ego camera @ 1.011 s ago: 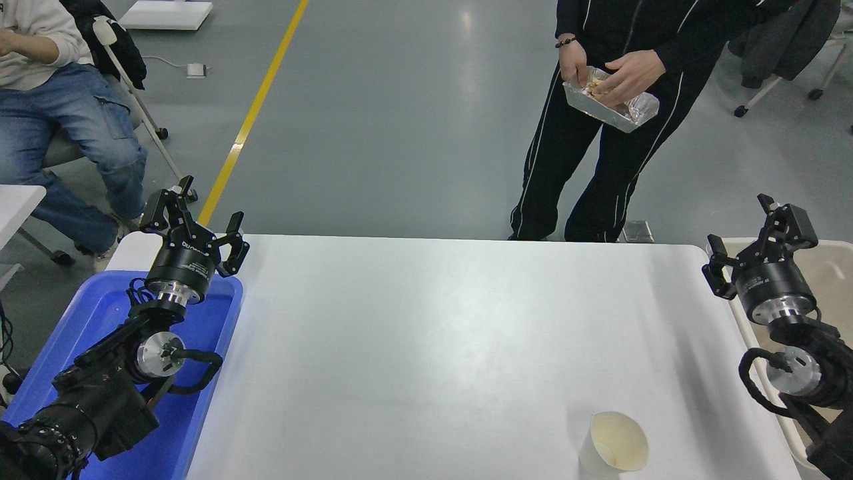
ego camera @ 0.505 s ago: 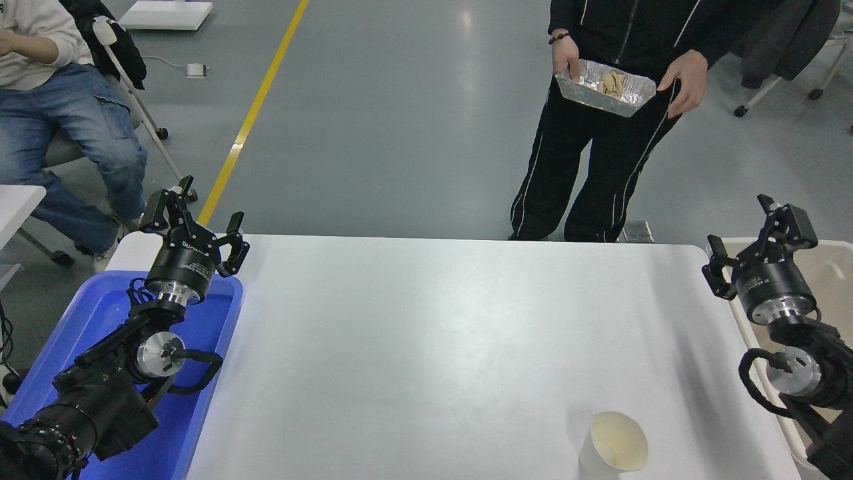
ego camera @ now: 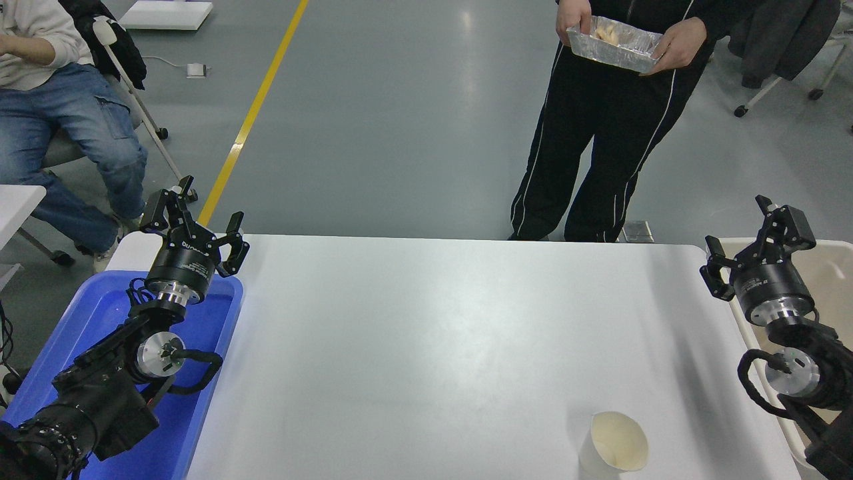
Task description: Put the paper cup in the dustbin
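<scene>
The paper cup [ego camera: 614,445] stands upright on the white table [ego camera: 426,347] near its front edge, right of the middle; it is white with a cream inside. The dustbin [ego camera: 830,270] is a beige bin off the table's right edge, partly hidden behind my right arm. My right gripper [ego camera: 756,230] is open and empty, held above the bin's far-left rim, well behind and to the right of the cup. My left gripper [ego camera: 194,220] is open and empty, parked at the left over the blue tray.
A blue plastic tray [ego camera: 100,313] lies under my left arm at the table's left. A person in black [ego camera: 600,133] stands at the far side holding a crinkled foil tray [ego camera: 616,43]. Another person [ego camera: 60,100] sits at the far left.
The standing person has lifted the foil tray higher and holds it with both hands. My right gripper has barely shifted. The cup and my left arm have not moved.
</scene>
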`<action>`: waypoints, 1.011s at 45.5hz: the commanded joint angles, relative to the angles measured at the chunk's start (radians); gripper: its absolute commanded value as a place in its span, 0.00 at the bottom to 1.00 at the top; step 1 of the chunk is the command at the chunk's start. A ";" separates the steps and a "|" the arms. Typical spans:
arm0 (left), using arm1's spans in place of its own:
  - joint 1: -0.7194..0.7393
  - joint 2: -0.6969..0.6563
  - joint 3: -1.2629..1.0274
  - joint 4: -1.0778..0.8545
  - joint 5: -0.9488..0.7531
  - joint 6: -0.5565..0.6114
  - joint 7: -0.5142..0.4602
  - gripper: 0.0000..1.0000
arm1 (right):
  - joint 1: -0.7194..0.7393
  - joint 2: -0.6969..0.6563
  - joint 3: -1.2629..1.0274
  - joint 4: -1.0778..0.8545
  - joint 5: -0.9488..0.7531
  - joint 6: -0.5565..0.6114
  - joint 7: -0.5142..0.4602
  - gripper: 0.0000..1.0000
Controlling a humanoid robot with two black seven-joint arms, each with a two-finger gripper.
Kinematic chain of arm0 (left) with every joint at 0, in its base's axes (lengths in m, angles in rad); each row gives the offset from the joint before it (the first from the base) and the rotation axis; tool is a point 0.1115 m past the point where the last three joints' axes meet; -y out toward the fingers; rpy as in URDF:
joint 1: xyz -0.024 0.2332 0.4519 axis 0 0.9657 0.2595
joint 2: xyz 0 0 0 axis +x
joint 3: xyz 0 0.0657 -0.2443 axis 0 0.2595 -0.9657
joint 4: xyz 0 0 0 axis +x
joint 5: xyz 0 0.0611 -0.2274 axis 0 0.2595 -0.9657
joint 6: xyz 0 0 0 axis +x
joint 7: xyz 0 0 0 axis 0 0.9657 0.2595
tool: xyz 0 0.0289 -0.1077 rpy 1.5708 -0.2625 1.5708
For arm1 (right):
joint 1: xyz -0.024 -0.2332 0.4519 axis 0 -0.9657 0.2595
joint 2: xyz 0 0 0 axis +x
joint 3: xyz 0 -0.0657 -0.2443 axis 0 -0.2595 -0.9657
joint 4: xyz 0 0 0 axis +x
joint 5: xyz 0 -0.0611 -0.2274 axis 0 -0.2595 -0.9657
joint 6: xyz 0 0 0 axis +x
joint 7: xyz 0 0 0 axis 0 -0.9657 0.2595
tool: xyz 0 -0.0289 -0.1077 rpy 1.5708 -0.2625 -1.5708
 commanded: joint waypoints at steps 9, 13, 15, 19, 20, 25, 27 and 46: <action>0.000 0.000 0.000 0.000 0.000 0.000 0.000 1.00 | 0.007 0.016 -0.001 -0.055 0.003 -0.001 0.000 0.99; 0.000 0.000 0.000 -0.001 0.000 0.000 0.000 1.00 | 0.009 0.004 -0.003 -0.055 -0.001 0.001 -0.002 0.99; 0.000 0.000 0.000 -0.001 0.000 0.000 0.000 1.00 | 0.010 -0.002 -0.003 -0.053 -0.007 0.001 -0.002 0.99; 0.000 0.000 0.000 0.000 0.000 0.000 0.000 1.00 | 0.027 -0.031 -0.007 -0.053 -0.014 0.001 -0.005 0.99; 0.000 0.000 0.000 -0.001 0.000 0.000 0.000 1.00 | 0.036 -0.040 -0.017 -0.053 -0.015 0.001 -0.006 0.99; 0.000 0.000 0.000 0.001 0.000 0.000 0.000 1.00 | 0.113 -0.109 -0.171 -0.033 -0.046 0.002 -0.008 0.99; 0.000 0.000 0.000 0.000 0.000 0.000 0.000 1.00 | 0.171 -0.137 -0.271 -0.020 -0.072 0.002 -0.008 0.99; 0.000 0.000 0.001 -0.001 0.000 0.000 0.000 1.00 | 0.864 -0.313 -1.150 0.166 -0.315 0.051 -0.008 0.99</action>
